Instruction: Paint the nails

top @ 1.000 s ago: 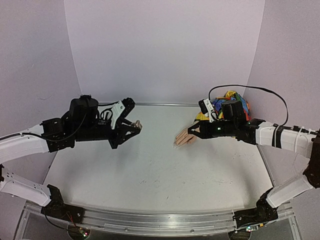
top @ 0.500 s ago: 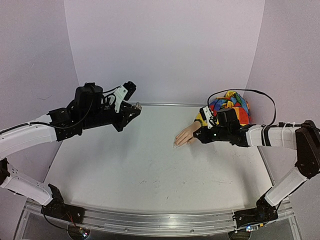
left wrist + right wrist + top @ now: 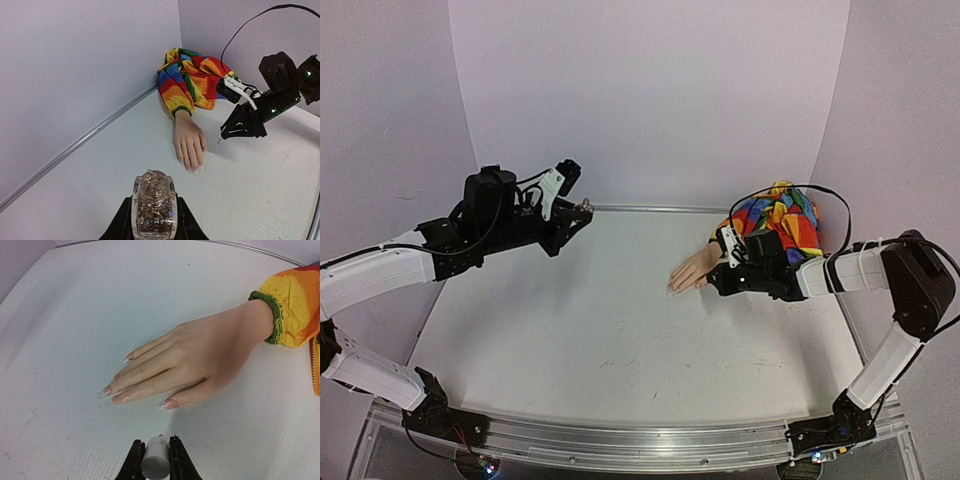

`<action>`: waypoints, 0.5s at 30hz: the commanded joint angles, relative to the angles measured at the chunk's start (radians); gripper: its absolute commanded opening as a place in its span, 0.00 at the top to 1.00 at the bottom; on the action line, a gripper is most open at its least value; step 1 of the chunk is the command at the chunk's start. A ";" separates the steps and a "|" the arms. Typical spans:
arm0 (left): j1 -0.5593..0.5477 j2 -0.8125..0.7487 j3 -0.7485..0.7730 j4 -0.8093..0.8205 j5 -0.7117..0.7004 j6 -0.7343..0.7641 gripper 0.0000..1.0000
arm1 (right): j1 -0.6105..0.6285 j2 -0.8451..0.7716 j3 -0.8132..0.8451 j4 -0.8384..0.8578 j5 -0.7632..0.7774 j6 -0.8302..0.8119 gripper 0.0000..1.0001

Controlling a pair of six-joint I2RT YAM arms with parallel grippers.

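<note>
1. Mannequin hand (image 3: 200, 360) lies palm down on the white desk (image 3: 620, 330), right of centre. Its fingers point toward the left arm's side.
2. Nails (image 3: 104, 393): long, pale and pointed, with the tips resting on or just above the desk surface. In the right wrist view the nearest nail looks slightly pinkish and the fingers look glossy.
3. Rainbow sleeve (image 3: 782, 218) covers the wrist from a green elastic cuff and is bunched up at the far right corner of the desk, near the wall.
4. Left hand (image 3: 154, 225) is clamped on a glitter bottle (image 3: 154, 200), a clear bottle packed with sparkly flakes. It is held above the far left of the desk, well apart from the mannequin hand.
5. Right hand (image 3: 156, 456) is clamped on a small white cap (image 3: 155, 466) of cylindrical shape. It sits low over the desk, just beside the mannequin hand on its near side. There is a visible gap between the cap and the nearest finger.
6. I cannot tell whether anything extends below the white cap.
</note>
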State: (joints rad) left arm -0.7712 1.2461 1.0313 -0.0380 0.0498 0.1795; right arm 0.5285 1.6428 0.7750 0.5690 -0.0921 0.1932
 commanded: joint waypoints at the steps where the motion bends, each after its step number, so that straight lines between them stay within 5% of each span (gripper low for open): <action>1: 0.003 -0.005 0.005 0.081 0.023 0.013 1.00 | 0.004 0.014 0.005 0.084 0.031 -0.022 1.00; 15: 0.003 0.014 0.008 0.080 0.028 0.002 1.00 | 0.003 0.086 0.011 0.152 0.055 -0.012 1.00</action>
State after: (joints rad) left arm -0.7712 1.2564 1.0313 -0.0238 0.0605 0.1833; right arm 0.5285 1.7161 0.7750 0.6662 -0.0639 0.1867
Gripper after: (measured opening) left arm 0.214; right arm 0.139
